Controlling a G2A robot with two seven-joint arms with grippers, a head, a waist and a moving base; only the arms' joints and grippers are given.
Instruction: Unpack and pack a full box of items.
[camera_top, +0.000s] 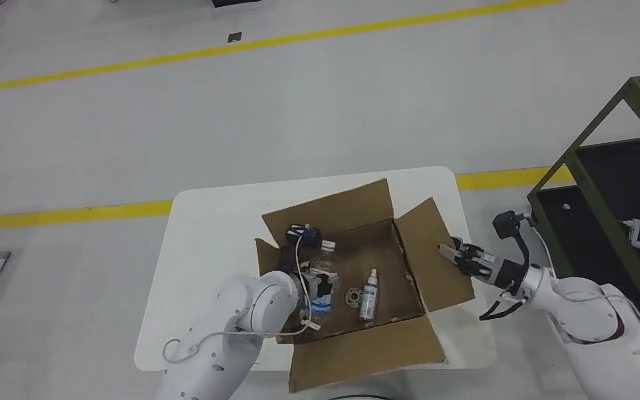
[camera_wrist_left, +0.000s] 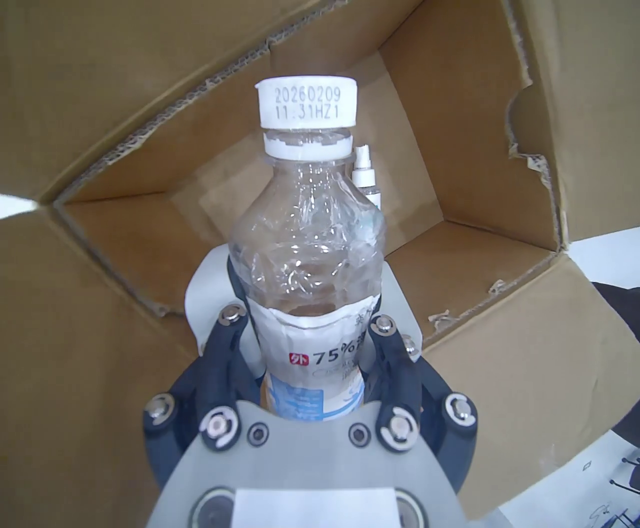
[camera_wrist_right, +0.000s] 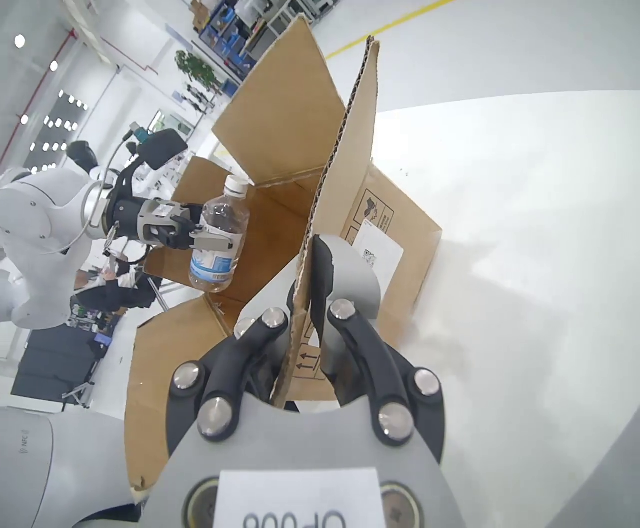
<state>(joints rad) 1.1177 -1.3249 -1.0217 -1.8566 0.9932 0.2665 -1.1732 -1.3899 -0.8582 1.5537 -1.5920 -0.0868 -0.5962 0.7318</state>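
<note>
While the cardboard box (camera_top: 370, 355) sits open on the white table (camera_top: 210, 240), the left claw (camera_wrist_left: 305, 295) is clenched around a clear plastic bottle (camera_wrist_left: 306, 235), held over the box interior | right claw (camera_wrist_right: 312, 285) pinches the box's right flap (camera_wrist_right: 345, 150) | small spray bottle (camera_top: 370, 294) lies on the box floor

L gripper (camera_wrist_left: 305, 320) w/ bottle (camera_wrist_left: 306, 235): box (camera_wrist_left: 480, 150) walls flank both sides, spray bottle (camera_wrist_left: 364, 172) just ahead, floor room beside it.
</note>
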